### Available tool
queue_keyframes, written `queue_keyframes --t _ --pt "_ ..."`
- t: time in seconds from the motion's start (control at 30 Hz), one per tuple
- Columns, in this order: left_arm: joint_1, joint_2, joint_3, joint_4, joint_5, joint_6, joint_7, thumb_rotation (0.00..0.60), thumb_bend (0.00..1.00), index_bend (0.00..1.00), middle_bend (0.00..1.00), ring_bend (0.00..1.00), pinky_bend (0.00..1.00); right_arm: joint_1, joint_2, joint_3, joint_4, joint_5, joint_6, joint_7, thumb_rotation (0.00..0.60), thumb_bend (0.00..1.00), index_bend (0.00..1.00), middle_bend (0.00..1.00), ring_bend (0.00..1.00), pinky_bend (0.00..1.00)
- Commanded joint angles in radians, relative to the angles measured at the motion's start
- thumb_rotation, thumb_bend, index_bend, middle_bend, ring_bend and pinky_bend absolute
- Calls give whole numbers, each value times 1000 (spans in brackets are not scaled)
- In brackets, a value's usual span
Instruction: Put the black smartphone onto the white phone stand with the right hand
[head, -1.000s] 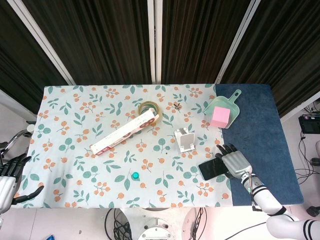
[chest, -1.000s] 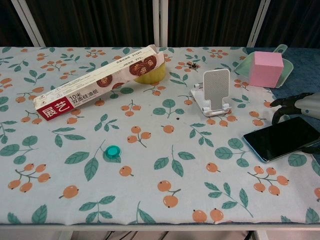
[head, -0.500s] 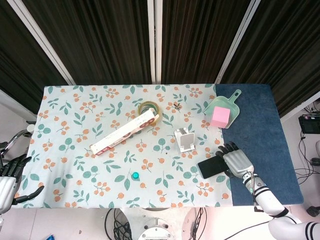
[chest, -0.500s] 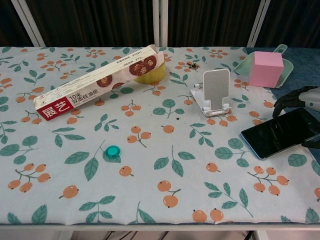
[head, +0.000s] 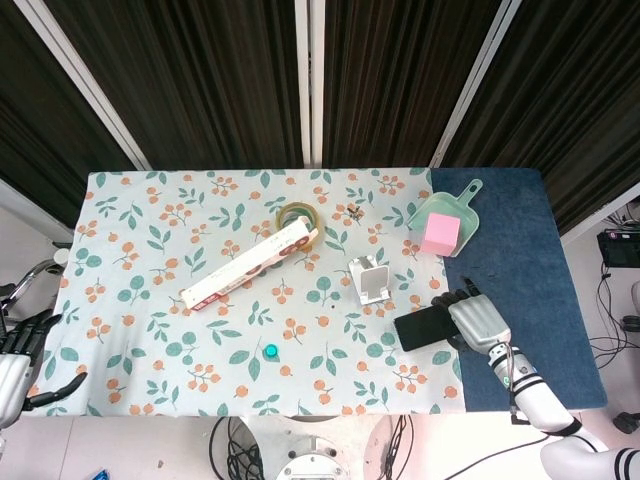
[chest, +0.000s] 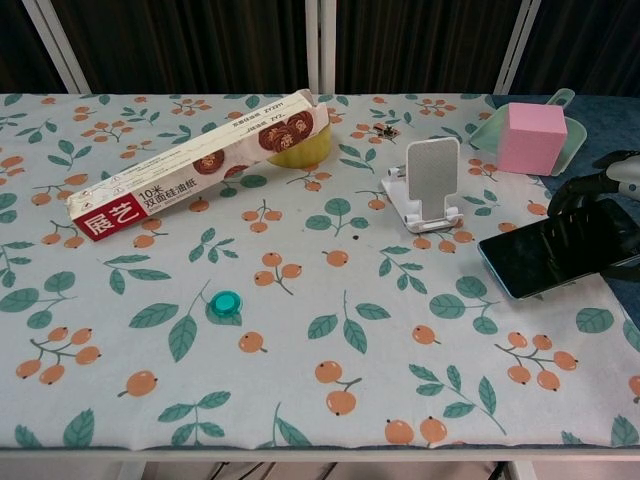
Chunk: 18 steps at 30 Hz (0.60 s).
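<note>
Black glass slab: the black smartphone (chest: 561, 246) is seen as a dark, glossy rectangle with a thin pale-blue edge; its screen is blank and reflective.
Position: it is held near the counter's (head: 150, 300) right side, front-right of the white phone stand (chest: 428, 184) and apart from it; in the chest view the far end appears raised, the near corner low over the cloth.
Right hand: the right hand (head: 477, 322) grips the phone's right end, dark fingers (chest: 575, 190) curled over its far edge; the thumb side is hidden under the phone.
Cut off: in the chest view the right hand is clipped by the frame edge, so only fingers and a pale strip of the palm can be made out.
Left hand: the left hand (head: 18, 358) is seen only at the head view's lower-left border, off the counter, fingers spread and holding nothing.
Hard to make out: a small dark object (head: 354, 210) behind the stand is too small to identify.
Count: one phone, one stand, one long box (chest: 200, 165), one tape roll (head: 297, 217) partly hidden behind the box, one pink cube (chest: 531, 137) in one green scoop (head: 466, 204), one small teal cap (chest: 226, 300).
</note>
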Motion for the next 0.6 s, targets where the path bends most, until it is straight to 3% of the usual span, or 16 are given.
queue_keyframes --t 0.03,0.2,0.43,0.6 --pt "1 2 -1 -2 0 2 0 160 127 107 66 99 204 -9 24 19 -16 -28 41 19 600 326 735 508 544 49" --pt "1 5 -4 -6 0 7 2 160 128 107 66 98 204 -14 74 78 -41 -89 152 28 600 327 741 536 551 49" --pt "1 2 -6 -8 0 7 3 160 128 107 66 98 204 64 122 159 21 -299 272 -120 600 327 720 548 551 49" --pt "2 1 -9 -8 -4 10 6 161 127 107 66 99 203 169 151 135 157 -559 270 -238 600 327 715 541 551 41"
